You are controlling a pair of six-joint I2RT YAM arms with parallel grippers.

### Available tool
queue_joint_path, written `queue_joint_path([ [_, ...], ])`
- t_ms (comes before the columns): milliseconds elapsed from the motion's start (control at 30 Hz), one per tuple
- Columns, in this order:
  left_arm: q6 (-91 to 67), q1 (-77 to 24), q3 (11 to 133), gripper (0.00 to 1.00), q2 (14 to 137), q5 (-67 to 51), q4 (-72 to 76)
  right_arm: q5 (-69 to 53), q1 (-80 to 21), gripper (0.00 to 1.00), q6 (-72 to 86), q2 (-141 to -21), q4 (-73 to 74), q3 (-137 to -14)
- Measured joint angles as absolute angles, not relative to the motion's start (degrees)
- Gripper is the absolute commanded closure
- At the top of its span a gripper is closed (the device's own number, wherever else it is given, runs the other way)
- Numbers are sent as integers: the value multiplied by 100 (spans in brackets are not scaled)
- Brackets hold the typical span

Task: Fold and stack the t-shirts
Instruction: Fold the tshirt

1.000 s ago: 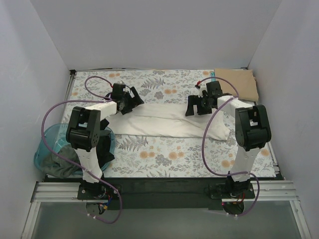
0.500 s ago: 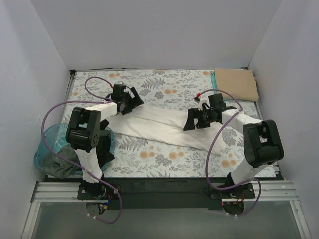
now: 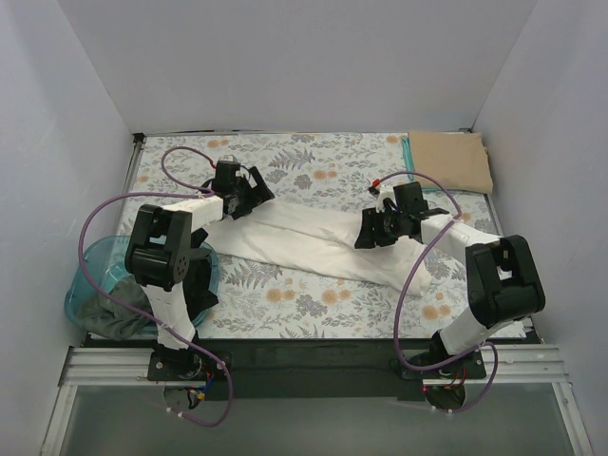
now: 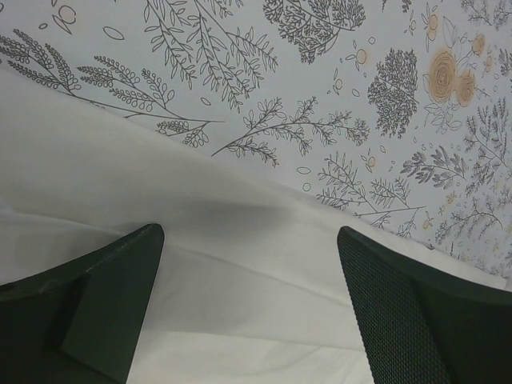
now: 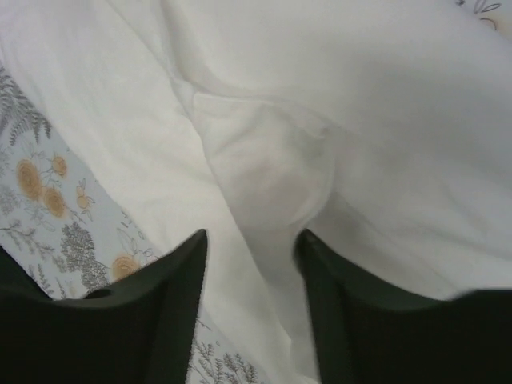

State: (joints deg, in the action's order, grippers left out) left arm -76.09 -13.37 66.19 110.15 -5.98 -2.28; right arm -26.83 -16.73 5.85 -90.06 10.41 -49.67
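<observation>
The cream-white t-shirt lies as a long rumpled band across the floral table cover, from back left to front right. My left gripper hovers open over its left end, and the wrist view shows wide-spread jaws with flat white cloth below them. My right gripper is down on the band's right part. Its jaws stand half closed on either side of a raised ridge of white cloth. A folded tan t-shirt rests at the back right corner.
A translucent teal basket holding dark clothes sits at the front left, beside the left arm's base. White walls close in the table at the left, back and right. Purple cables loop over both arms.
My right gripper has come forward over the white shirt and its jaws have narrowed. The shirt's right end has shifted toward the front. The left arm has stayed still.
</observation>
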Motion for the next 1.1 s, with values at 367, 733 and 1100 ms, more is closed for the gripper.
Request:
queue_joint_path([
  [367,-7581,-1337,6611,8,11013,-602,-213,-2069,-1678,99,777,-9432,993,-5133],
  [733,-7566,-1337,6549,8,10978,-598,-172,-1632,-2268,99,976,-8162,993,-4810],
  [1100,-7502,-1337,6412,8,10860,-519,-165,-336,-3741,83,2102,-7985,1017,-4394],
])
